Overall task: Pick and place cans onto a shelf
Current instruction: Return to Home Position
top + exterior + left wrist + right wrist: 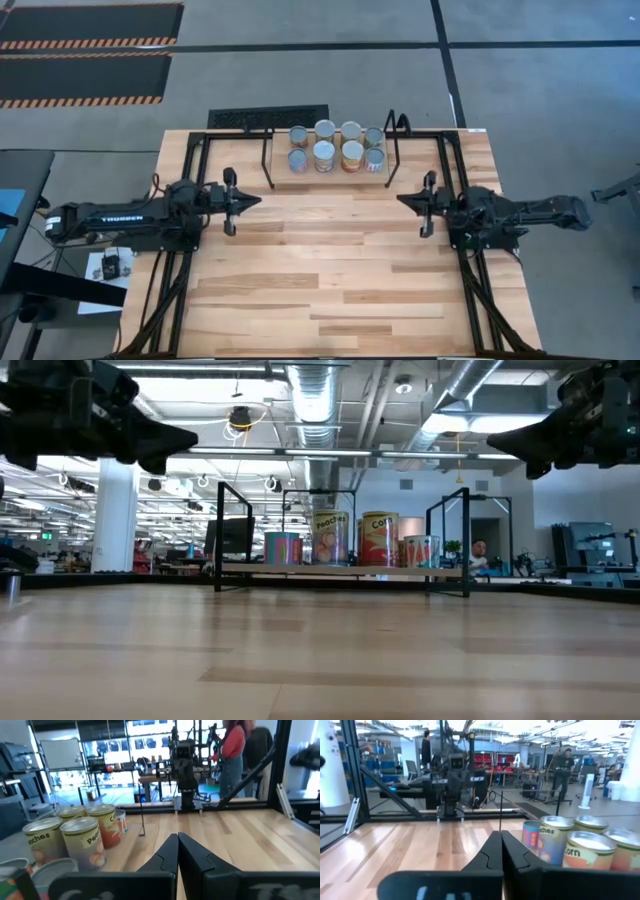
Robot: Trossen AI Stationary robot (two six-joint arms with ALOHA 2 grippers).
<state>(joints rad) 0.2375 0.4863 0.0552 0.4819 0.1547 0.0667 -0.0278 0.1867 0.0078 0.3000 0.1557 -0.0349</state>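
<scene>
My left gripper (256, 202) hung over the tabletop's (330, 275) left half, my right gripper (401, 200) over its right half, tips facing each other, fingers pressed together.

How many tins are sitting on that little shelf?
8 cans, all on the shelf: four in the back row, four in the front row. The overhead view shows none hidden.

Eight small cylindrical tin cans (324, 155) stand in two rows of four. There is one small raised light-wood shelf (330, 181) with two black metal rod uprights, one at each end. There is one pale wooden worktop (330, 280). Two dark robot arms count as one left arm (130, 215) and one right arm (520, 212). There are two tools: one left tool (250, 202) and one right tool (405, 200).
</scene>
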